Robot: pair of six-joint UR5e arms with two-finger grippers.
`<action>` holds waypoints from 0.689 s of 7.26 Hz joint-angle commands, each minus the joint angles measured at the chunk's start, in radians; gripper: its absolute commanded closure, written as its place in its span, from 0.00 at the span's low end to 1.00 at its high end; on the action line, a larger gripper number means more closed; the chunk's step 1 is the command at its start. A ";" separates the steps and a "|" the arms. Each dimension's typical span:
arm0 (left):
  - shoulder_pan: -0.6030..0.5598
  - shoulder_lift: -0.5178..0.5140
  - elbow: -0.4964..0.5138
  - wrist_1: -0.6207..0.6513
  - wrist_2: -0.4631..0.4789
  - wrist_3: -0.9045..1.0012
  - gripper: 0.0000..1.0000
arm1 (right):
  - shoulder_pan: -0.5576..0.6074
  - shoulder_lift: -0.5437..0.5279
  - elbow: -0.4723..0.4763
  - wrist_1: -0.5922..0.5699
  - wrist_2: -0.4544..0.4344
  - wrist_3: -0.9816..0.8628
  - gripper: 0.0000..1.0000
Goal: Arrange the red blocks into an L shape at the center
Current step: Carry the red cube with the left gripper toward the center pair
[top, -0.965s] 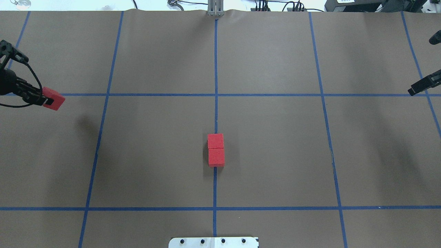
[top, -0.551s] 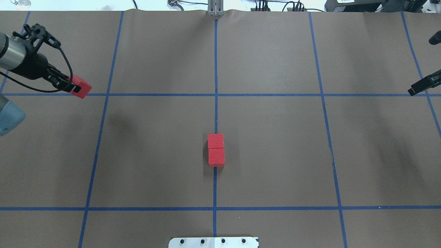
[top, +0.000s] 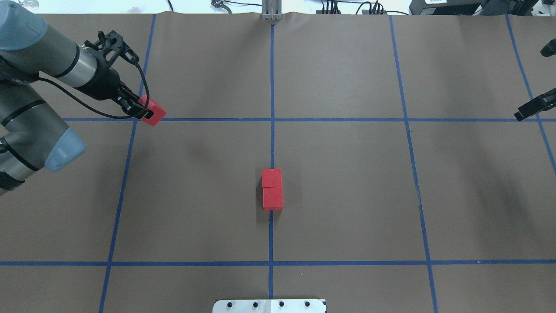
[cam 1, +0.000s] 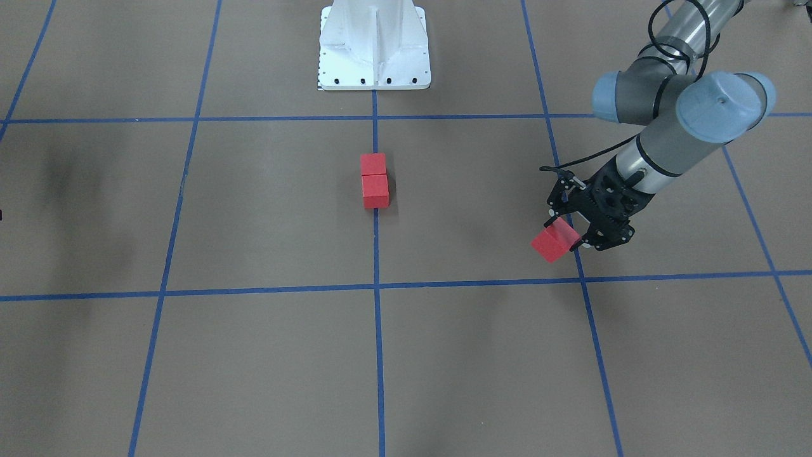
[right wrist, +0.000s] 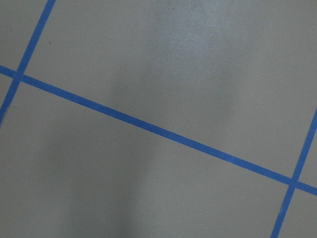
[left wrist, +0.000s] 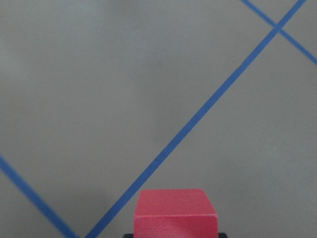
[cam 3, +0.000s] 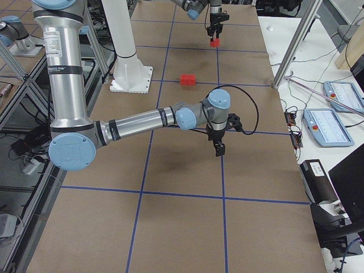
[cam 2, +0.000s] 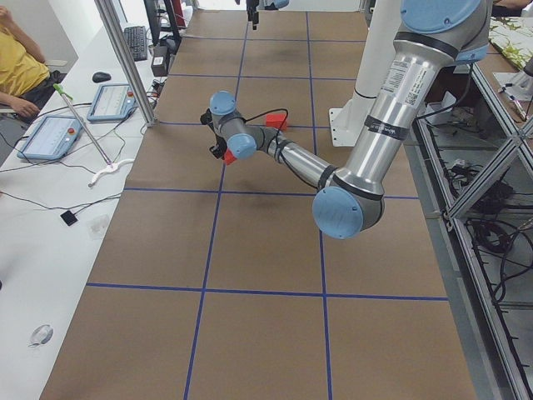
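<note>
Left gripper [top: 147,114] jaws clamp one red block [top: 155,114] well left of the touching pair [top: 272,189] on the counter [top: 347,195]; right gripper [top: 522,114] is empty, but whether its jaws are open or closed cannot be judged.

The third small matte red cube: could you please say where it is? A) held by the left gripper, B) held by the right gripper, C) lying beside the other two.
A: the left gripper grips the small matte red cube, well apart from the touching pair of red cubes.

Person in yellow top [cam 2: 17,62] at side bench [cam 2: 50,250] w/ 2 tablets [cam 2: 50,136], keyboard [cam 2: 136,40], mouse [cam 2: 101,77].
</note>
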 commanded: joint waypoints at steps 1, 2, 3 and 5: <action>0.007 -0.003 -0.023 -0.049 0.027 0.005 1.00 | 0.000 0.000 -0.003 0.000 -0.002 0.000 0.00; 0.009 0.014 -0.060 -0.077 0.123 0.013 1.00 | 0.000 0.000 -0.003 0.000 -0.002 0.000 0.00; 0.016 0.014 -0.089 -0.077 0.227 0.049 1.00 | 0.000 0.000 -0.003 0.000 -0.002 0.000 0.00; 0.015 0.005 -0.106 0.022 0.237 0.269 1.00 | 0.000 0.002 -0.003 0.000 -0.007 0.000 0.00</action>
